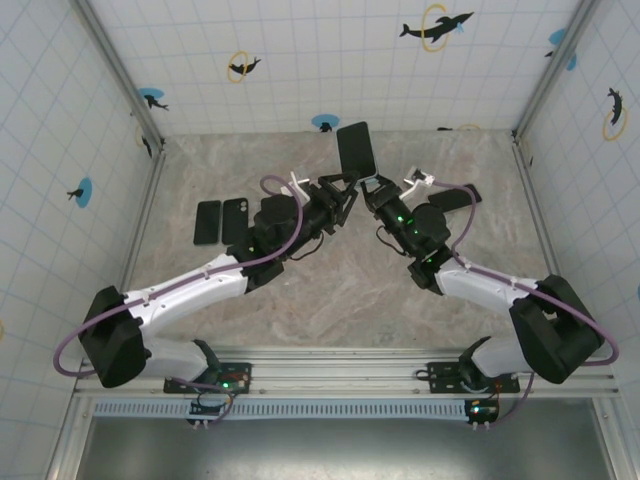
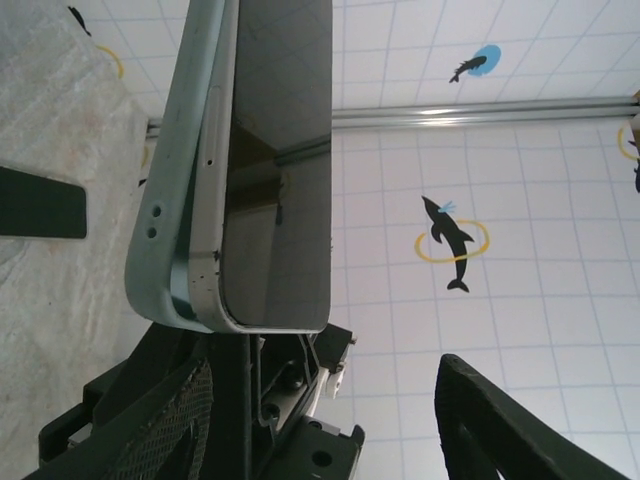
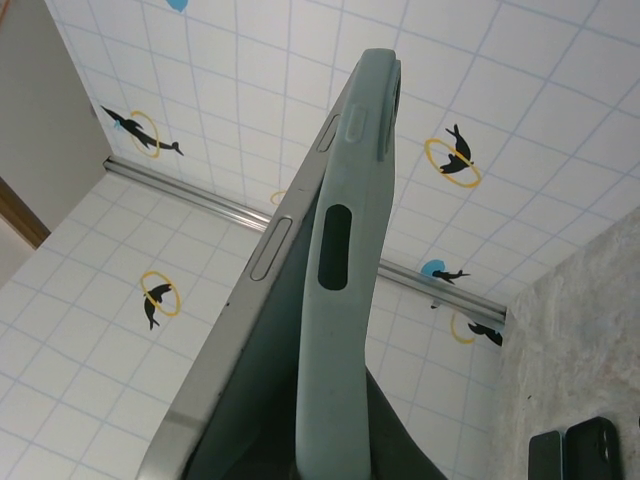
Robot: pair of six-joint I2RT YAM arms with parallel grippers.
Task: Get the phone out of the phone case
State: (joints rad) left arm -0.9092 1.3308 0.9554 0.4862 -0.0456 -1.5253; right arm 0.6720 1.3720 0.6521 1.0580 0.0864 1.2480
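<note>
A phone (image 1: 355,150) stands upright above the table's back middle, dark screen facing the camera. My right gripper (image 1: 373,186) is shut on its lower end. In the right wrist view the pale green phone case (image 3: 340,300) has bowed away from the phone's silver side (image 3: 268,250), leaving a gap. My left gripper (image 1: 337,192) is open just left of the right one. In the left wrist view the phone's screen (image 2: 280,170) and the case's edge (image 2: 185,150) rise above my left gripper (image 2: 320,370), whose fingers (image 2: 520,420) stand wide apart without touching them.
Two dark phone-sized slabs (image 1: 220,221) lie side by side on the marble table to the left, and another dark slab (image 1: 455,197) lies to the right. Tiled walls with dolphin stickers close in the back and sides.
</note>
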